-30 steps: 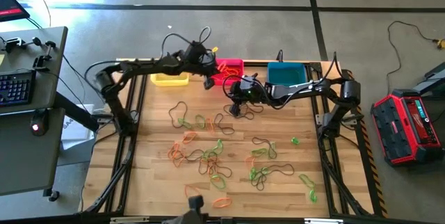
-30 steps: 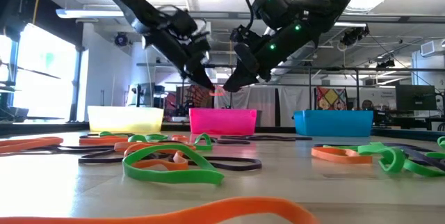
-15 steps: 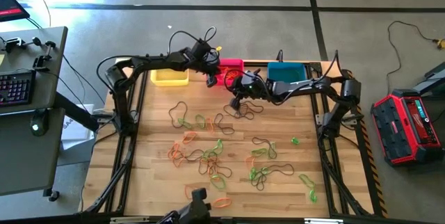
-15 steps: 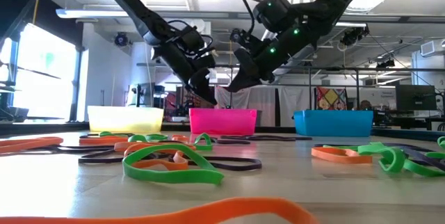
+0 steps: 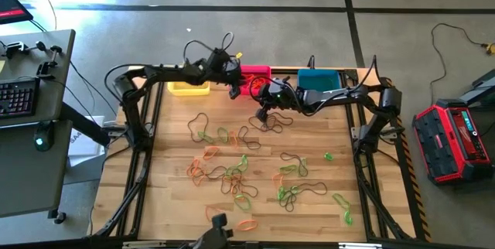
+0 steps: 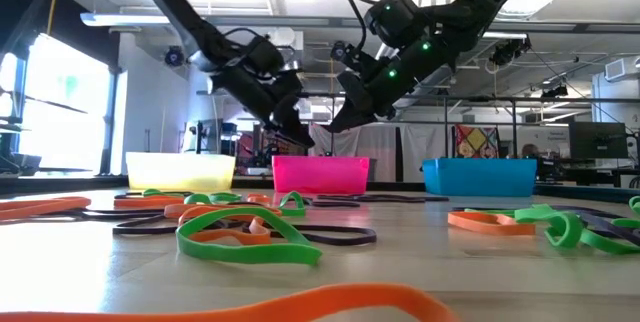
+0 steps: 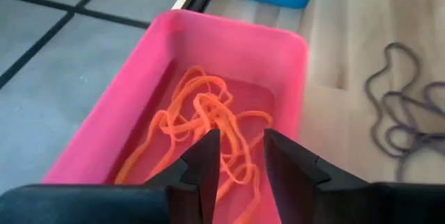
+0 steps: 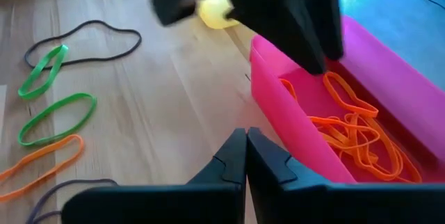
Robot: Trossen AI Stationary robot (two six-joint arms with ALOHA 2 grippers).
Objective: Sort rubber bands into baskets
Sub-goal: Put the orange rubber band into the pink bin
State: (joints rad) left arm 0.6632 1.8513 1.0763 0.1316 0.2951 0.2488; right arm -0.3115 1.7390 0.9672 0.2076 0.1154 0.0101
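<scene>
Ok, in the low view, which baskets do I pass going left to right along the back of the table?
yellow basket → pink basket → blue basket

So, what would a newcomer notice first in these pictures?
Probably the two end effectors, left and right, meeting at the pink basket on the table's far edge. The left one hangs open above the orange bands lying inside. Then the green, orange and dark bands scattered across the wooden table.
</scene>
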